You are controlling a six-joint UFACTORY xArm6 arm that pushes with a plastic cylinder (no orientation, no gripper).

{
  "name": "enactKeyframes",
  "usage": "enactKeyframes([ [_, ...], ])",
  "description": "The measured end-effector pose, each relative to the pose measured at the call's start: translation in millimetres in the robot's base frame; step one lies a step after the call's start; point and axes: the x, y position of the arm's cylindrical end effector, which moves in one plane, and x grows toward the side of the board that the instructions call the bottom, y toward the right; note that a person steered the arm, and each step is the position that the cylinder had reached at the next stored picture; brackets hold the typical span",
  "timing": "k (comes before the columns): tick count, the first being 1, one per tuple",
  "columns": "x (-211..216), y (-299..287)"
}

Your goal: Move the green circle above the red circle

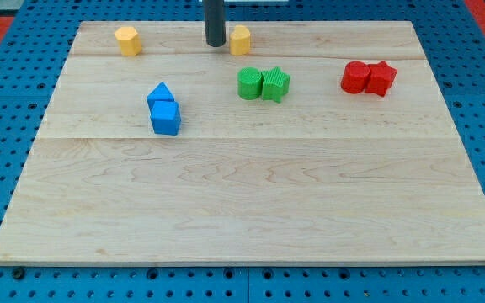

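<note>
The green circle [249, 83] lies on the wooden board [251, 194] at upper middle, touching a second green block [276, 84] on its right. The red circle [355, 77] lies at upper right, touching a second red block [381, 78] on its right. My tip [215, 44] rests on the board near the view's top, up and to the left of the green circle, just left of a yellow block [240, 39]. It touches no green or red block.
Another yellow block [127, 39] sits at top left. A blue triangle-like block [160, 93] and a blue cube [166, 118] touch each other at middle left. A blue pegboard [7, 168] surrounds the board.
</note>
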Motion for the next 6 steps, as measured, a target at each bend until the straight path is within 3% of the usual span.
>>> enactKeyframes([
  [1,37,-18],
  [3,69,-3],
  [4,108,18],
  [6,120,49],
])
